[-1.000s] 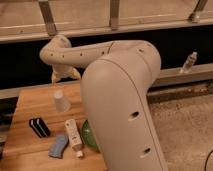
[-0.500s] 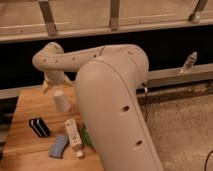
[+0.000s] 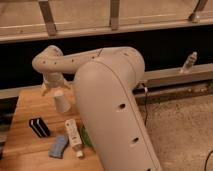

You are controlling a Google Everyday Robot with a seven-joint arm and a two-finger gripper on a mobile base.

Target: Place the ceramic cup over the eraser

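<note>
Lowered since before, tool (image 3: pixel 55 86) hangs spread just above ceramic cup (image 3: pixel 61 102).

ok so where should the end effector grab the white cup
Probably across its side wall near the top, from straight above: the cup stands on end on the table, clear of the eraser, and the open end effector hangs just over it.

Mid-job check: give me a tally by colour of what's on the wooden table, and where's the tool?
White: 2, ceramic cup and bottle-like object
Black: 1, eraser
Blue-grey: 1, flat piece
Green: 1, bowl, mostly behind the arm
Total: 5
The tool is open, just above the ceramic cup.
</note>
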